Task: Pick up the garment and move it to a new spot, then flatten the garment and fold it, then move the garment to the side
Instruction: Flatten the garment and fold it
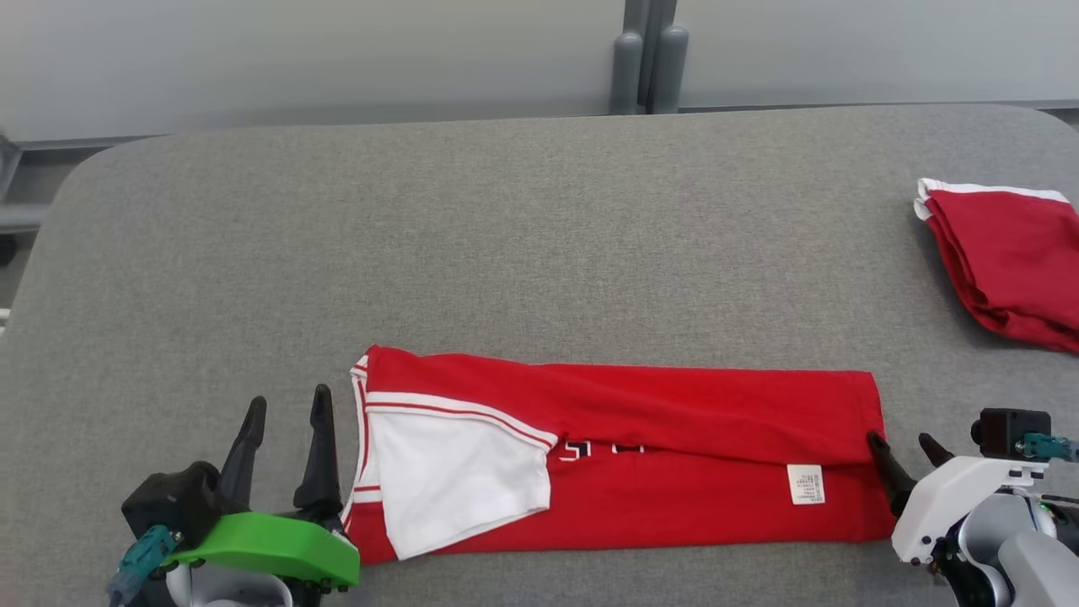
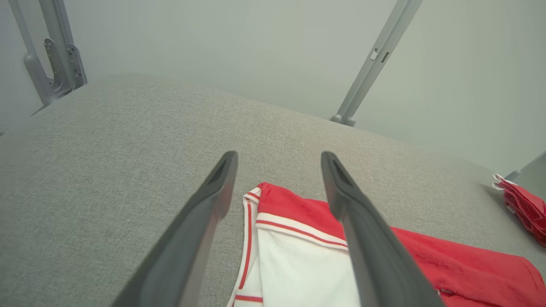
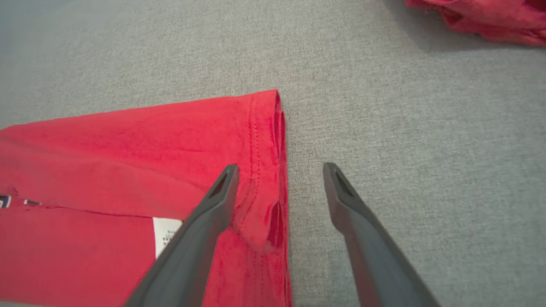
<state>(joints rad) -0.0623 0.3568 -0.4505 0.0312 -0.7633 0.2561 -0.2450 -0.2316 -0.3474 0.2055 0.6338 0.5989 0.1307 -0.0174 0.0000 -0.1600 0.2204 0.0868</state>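
garment (image 1: 674, 455): red, folded into a long strip, near front edge of table (image 1: 506, 236)
long axis: left-right, spanning between both grippers
left gripper (image 1: 289, 398): spread, empty, just beside collar end
right gripper (image 1: 900, 438): spread, empty, straddling hem edge

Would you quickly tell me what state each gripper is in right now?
Left gripper: open, holding nothing, beside the shirt.
Right gripper: open, holding nothing, at the shirt hem.
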